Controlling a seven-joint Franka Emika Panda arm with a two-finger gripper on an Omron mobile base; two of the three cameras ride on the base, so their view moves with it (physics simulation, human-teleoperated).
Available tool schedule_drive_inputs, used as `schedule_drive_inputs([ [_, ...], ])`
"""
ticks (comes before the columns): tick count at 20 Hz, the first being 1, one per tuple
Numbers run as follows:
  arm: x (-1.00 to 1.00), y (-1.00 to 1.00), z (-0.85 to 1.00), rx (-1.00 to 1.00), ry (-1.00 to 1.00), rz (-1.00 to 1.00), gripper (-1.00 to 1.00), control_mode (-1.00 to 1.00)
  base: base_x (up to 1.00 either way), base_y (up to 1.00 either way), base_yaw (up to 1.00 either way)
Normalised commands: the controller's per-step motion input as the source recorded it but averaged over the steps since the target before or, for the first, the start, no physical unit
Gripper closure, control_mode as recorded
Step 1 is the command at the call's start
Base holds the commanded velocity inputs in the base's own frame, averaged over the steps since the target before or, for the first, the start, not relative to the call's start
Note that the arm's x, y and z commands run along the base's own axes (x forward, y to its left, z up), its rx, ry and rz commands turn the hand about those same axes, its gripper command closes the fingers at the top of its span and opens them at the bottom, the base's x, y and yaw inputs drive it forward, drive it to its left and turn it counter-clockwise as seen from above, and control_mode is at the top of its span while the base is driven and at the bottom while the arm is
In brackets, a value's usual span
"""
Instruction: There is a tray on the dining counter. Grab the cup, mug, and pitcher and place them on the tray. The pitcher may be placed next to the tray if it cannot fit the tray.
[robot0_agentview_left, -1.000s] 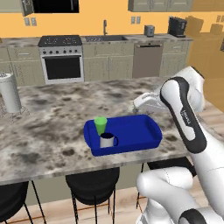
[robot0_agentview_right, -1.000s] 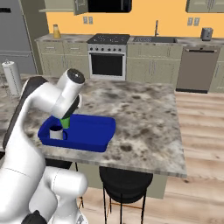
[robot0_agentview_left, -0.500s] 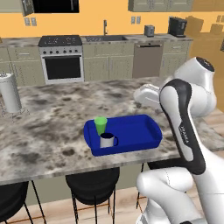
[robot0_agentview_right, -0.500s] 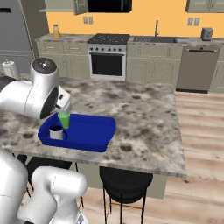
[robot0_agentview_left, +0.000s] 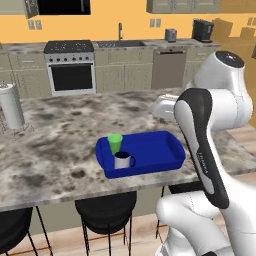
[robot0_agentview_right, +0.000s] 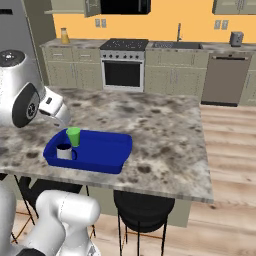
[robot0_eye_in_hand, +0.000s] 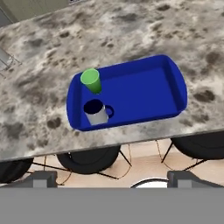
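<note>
Above the near edge of the table, the claw (robot0_eye_in_hand: 112, 177) hangs over the blue tray, holding nothing; how wide its tips stand cannot be told.

Below the claw in the hand view lies the tray (robot0_eye_in_hand: 153, 87), a shallow bright blue rectangle with rounded corners and a raised rim, smooth and glossy. At its left end stand two small vessels close together: the cup (robot0_eye_in_hand: 92, 80), a plain bright green tumbler with no handle, on the far side, and the mug (robot0_eye_in_hand: 96, 112), light grey with a dark inside and a dark loop handle, on the near side. The rest of the tray floor is bare. The table (robot0_agentview_left: 60, 145) is a long grey-brown speckled stone-look slab, with round black stools (robot0_agentview_left: 105, 212) tucked under its near edge. A white paper-towel roll (robot0_agentview_left: 11, 106) stands upright at the table's far left.
</note>
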Motion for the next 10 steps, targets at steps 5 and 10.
schedule_drive_inputs([
  [5,-0.22,-0.14,0.28,-0.15,0.03,-0.01,-1.0,-1.0,0.0,0.0,0.0],
  [10,-0.26,-0.21,0.17,-0.07,0.07,0.0,-1.0,-1.0,0.0,0.0,0.0],
])
